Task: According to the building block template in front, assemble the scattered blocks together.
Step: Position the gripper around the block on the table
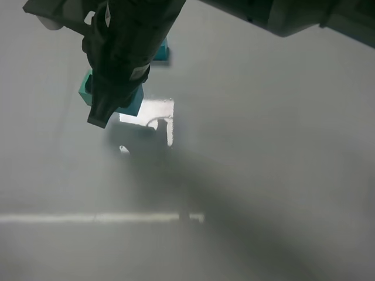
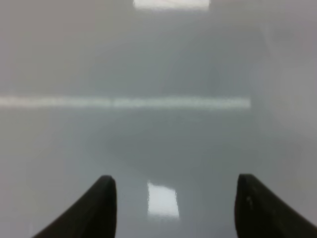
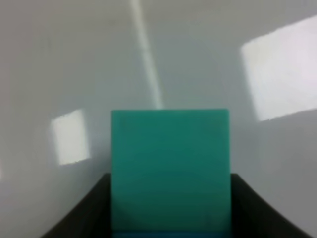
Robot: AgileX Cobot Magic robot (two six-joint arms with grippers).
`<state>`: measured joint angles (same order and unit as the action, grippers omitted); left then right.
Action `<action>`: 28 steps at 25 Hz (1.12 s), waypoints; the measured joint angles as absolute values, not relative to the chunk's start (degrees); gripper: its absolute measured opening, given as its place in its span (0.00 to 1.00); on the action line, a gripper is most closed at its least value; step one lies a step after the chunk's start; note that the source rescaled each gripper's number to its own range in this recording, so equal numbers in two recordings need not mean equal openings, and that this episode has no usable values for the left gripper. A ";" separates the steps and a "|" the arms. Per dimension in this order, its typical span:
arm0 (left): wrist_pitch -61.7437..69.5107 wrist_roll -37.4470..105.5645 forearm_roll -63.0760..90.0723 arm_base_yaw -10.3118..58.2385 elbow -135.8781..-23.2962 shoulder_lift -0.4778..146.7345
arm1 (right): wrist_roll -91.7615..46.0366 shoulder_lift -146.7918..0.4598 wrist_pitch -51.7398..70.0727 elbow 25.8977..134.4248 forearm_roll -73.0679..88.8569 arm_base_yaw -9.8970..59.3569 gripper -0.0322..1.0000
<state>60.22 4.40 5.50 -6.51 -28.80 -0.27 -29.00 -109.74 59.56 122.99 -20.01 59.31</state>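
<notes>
Right wrist view: right gripper [image 3: 170,198] clamped on the green cube [image 3: 170,148], at 10 o'clock in the high view, blue cube [image 1: 133,104] right against it. Left gripper [image 2: 176,198] wide open, empty. Looks like the joining step; next, square them flush, then release.

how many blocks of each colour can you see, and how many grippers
green block: 1, held in the right gripper
blue blocks: 2, both partly hidden by the arm
grippers: 2, the left gripper open and holding nothing
total: 5; the arm may hide more blocks
</notes>
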 joint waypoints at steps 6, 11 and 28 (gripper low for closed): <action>60.22 4.40 5.50 -6.51 -28.80 -0.27 | -38.96 -109.52 61.21 122.99 -20.01 59.61 0.04; 60.22 4.40 5.50 -6.51 -28.80 -0.27 | -39.54 -110.76 61.21 122.99 -19.87 58.71 0.04; 60.22 4.40 5.50 -6.51 -28.80 -0.27 | -38.13 -114.60 61.03 122.99 -16.40 56.39 0.04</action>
<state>60.22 4.40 5.50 -6.51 -28.80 -0.27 -38.13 -114.60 61.03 122.99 -16.40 56.39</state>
